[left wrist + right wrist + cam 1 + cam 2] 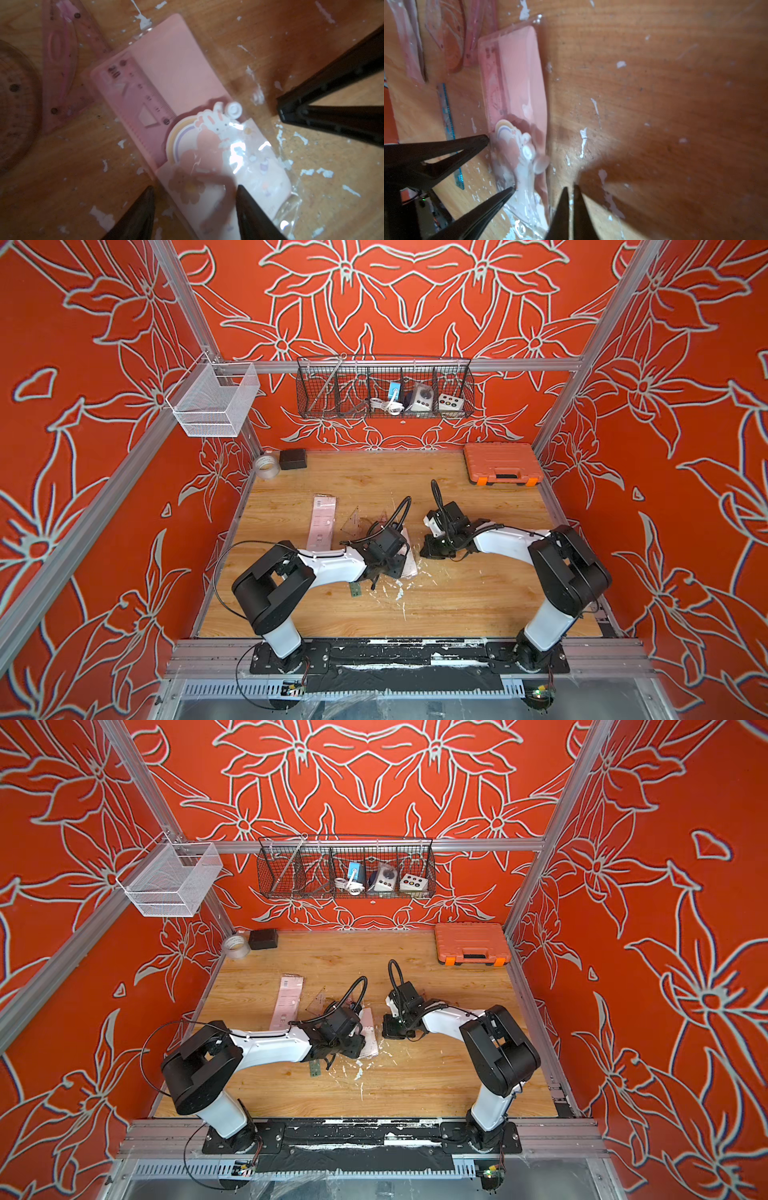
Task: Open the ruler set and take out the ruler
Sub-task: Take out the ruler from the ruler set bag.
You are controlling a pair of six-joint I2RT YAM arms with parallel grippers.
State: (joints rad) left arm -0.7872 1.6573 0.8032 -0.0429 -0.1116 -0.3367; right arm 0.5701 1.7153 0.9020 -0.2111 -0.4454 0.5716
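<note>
The ruler set (207,158) is a pink card packet in a clear plastic sleeve, flat on the wooden table; in both top views it shows as a pale patch (410,562) (370,1042) under my left wrist. A pink ruler (143,97) with printed marks lies inside the sleeve, half tucked behind the rainbow-and-rabbit card. My left gripper (195,187) is open, one fingertip over the packet and one over the table beside its long edge. My right gripper (571,187) is shut just off the packet's other edge, with nothing seen between its fingers.
A pink set square (60,62) and a protractor (14,104) lie loose beside the packet, and a long pink card (322,522) farther left. A blue-green strip (449,128) lies near the left arm. At the back: orange case (503,462), tape roll (266,466), black box (293,459).
</note>
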